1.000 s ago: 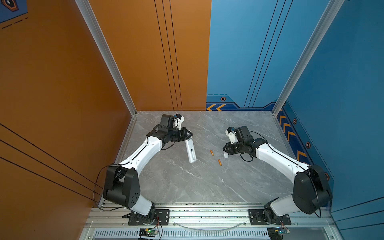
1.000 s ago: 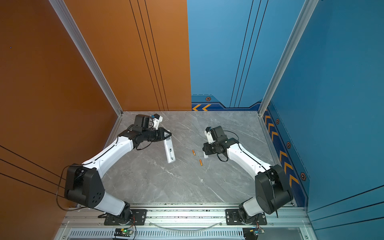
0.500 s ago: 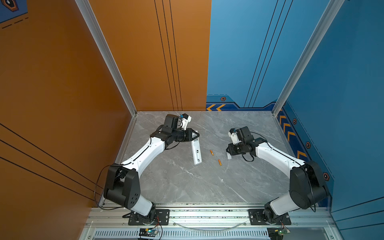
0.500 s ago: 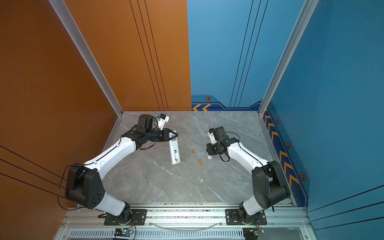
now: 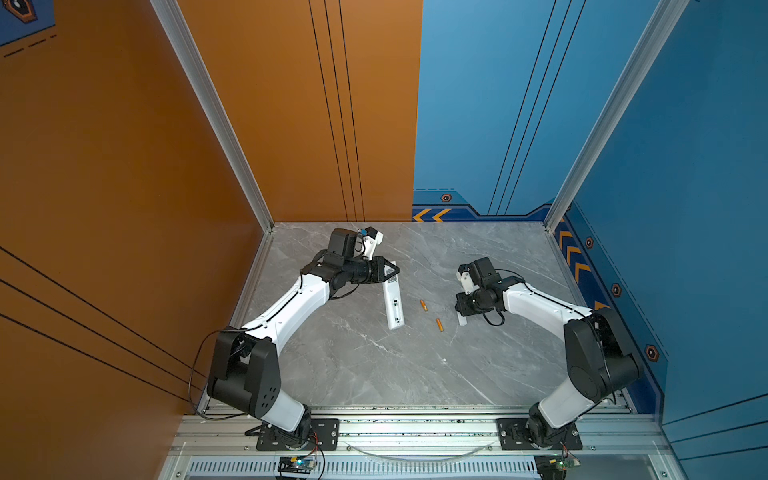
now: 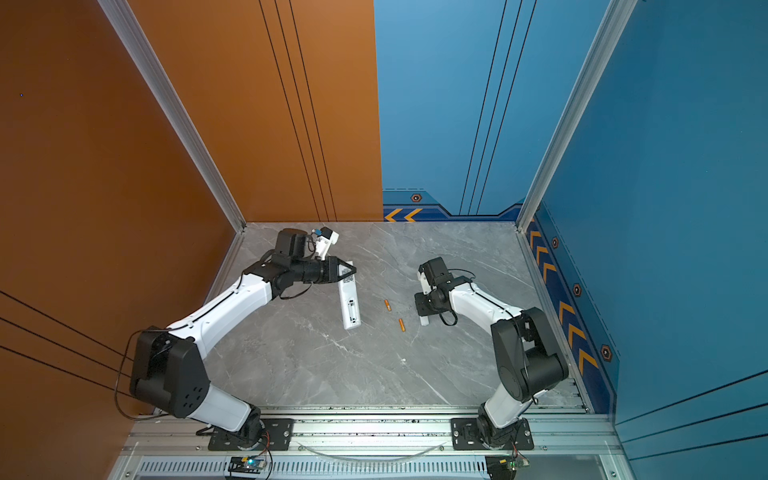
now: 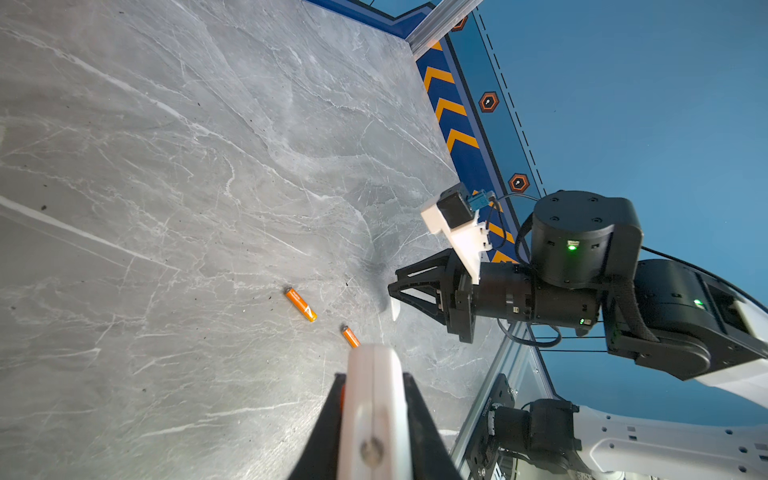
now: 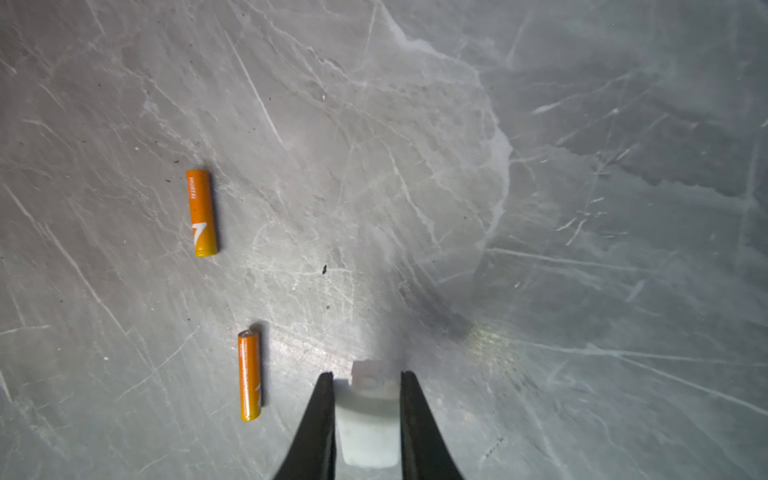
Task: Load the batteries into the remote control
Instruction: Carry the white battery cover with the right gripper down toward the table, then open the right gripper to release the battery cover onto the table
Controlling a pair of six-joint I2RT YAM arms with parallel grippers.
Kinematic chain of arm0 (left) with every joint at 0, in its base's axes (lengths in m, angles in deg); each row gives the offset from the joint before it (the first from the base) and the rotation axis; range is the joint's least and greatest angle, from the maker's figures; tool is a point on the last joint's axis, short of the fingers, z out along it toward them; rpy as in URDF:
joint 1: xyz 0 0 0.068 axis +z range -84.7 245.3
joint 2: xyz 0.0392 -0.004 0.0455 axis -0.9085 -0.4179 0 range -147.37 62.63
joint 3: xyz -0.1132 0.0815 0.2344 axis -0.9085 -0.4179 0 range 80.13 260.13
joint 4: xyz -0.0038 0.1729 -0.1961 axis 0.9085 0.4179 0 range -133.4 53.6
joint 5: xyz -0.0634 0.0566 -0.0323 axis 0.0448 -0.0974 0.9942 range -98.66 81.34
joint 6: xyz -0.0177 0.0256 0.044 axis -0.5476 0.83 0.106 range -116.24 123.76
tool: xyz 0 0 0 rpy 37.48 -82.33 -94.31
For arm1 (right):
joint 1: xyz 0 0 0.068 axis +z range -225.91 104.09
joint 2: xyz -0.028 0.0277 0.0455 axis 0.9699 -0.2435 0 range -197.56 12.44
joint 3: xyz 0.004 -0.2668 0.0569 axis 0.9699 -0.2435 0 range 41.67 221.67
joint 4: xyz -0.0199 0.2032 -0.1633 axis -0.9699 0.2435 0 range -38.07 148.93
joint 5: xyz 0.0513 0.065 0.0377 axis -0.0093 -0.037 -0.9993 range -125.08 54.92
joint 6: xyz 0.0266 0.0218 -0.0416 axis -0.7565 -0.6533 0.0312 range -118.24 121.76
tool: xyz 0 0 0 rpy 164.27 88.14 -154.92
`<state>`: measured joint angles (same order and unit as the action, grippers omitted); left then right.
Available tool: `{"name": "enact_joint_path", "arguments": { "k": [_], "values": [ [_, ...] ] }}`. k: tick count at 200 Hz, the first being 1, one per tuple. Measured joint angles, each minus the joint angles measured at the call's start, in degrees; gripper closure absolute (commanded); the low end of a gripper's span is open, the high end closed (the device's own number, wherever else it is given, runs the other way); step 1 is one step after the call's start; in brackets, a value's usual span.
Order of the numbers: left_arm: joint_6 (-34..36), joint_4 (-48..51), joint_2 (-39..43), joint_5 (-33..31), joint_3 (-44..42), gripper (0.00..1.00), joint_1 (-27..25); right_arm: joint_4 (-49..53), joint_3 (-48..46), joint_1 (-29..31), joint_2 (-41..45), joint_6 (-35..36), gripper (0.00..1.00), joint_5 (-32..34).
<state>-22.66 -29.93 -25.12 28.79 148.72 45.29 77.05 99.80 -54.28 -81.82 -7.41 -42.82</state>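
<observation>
The left pincer was clenched on one end of the remote control, gripping it by its broad faces; in both top views the slim white body ran from the black fingers toward the front of the desk, its far end pointing at the front edge. From the top views I could not tell whether that free end touched the grey marble surface or hung just above it. In the left wrist view the remote control stood out between the two dark fingers, seen edge-on.

The two batteries lay flat on the desk between the arms, apart from each other and apart from both pincers. In a top view the one farther back sat just to the right of the remote control's lower half, and the one nearer the front lay between the remote's free end and the right pincer.

The right pincer was closed on a small pale cover plate, held by its edges low over the desk. In the right wrist view one battery lay just beside that pincer's finger, not touching it, and the second battery lay farther off on the same side, roughly parallel to the first.
</observation>
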Motion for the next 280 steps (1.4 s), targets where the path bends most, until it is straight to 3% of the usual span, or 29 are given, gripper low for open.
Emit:
{"name": "enact_joint_path", "arguments": {
  "k": [204, 280],
  "values": [
    [-0.22, -0.66, 0.66, 0.24, 0.0, 1.0, -0.04, -0.15, -0.48, -0.26, -3.91, -0.07, 0.72, 1.99],
    [-0.2, -0.85, 0.66, 0.35, 0.0, 1.0, -0.04, -0.17, -0.48, -0.26, -3.91, -1.33, 0.52, 2.05]
  ]
}}
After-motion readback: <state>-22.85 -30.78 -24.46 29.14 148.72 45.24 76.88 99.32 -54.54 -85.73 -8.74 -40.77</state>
